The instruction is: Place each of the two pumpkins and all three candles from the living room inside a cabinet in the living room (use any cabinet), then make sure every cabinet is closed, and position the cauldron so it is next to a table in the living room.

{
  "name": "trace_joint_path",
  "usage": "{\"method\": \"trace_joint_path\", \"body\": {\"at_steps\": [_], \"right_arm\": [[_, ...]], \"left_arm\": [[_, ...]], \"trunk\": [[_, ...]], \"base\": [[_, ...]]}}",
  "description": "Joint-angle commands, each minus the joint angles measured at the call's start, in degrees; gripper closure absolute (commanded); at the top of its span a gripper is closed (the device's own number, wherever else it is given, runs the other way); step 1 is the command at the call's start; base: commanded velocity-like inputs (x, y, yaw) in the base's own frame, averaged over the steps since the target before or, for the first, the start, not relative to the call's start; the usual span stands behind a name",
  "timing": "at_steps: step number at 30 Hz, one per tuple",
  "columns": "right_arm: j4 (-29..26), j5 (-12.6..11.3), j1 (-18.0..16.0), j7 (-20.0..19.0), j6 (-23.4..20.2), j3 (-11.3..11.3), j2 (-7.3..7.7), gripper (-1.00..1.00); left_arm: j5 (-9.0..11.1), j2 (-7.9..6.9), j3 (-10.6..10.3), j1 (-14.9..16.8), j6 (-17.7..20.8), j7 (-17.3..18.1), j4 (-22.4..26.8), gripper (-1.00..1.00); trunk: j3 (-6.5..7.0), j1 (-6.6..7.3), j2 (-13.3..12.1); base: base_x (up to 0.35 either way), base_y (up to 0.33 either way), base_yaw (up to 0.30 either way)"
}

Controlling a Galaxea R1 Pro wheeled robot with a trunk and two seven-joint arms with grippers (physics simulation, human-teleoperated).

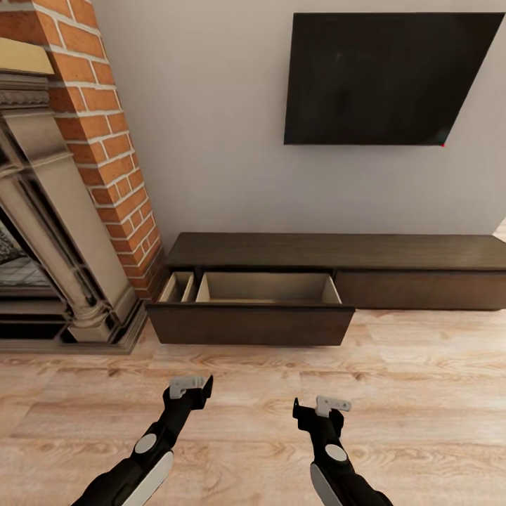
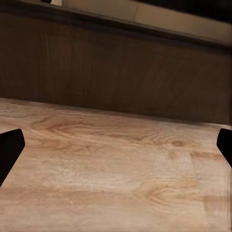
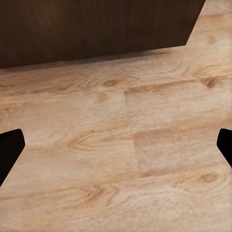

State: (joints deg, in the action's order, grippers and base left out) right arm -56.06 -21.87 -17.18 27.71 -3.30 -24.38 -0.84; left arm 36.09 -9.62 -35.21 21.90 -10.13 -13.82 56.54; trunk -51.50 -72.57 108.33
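Directly ahead of you, the long low cabinet point(image 1: 337, 251) runs left to right along the wall, its left drawer point(image 1: 250, 323) pulled out toward you, showing a bare interior. Open wood floor point(image 1: 422, 393) separates it from your left gripper point(image 1: 188, 386) and right gripper point(image 1: 323, 406), both spread open and holding nothing. A brick fireplace point(image 1: 84, 197) borders the cabinet's left end.

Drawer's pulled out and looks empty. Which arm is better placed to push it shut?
Marginally the left. The left gripper sits left of the open drawer front's middle; the right gripper faces its right end. Both are open, empty.
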Motion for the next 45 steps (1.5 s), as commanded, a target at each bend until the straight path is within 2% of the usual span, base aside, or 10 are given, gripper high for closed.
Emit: {"method": "trace_joint_path", "body": {"at_steps": [1, 39, 45], "right_arm": [[-0.32, 0.02, 0.09, 0.41, -0.30, -0.15, -0.07, -1.00], [-0.78, 0.43, 0.30, 0.50, -0.24, 0.15, -0.16, -1.00], [-4.75, 0.45, 1.77, 0.50, -0.22, 0.02, 0.04, -1.00]], "left_arm": [[0.49, -0.10, -0.35, -0.29, -0.34, -0.45, 0.62, -1.00], [0.38, 0.02, -0.32, -0.98, -0.16, -0.43, 1.12, -1.00], [0.38, -0.13, -0.30, -0.98, -0.20, -0.42, 1.35, -1.00]], "trunk": [[-0.23, -0.22, 0.44], [-7.05, -8.57, 15.68], [-8.13, -9.88, 18.09]], "base": [[0.000, 0.000, 0.000], [0.000, 0.000, 0.000], [0.000, 0.000, 0.000]]}}
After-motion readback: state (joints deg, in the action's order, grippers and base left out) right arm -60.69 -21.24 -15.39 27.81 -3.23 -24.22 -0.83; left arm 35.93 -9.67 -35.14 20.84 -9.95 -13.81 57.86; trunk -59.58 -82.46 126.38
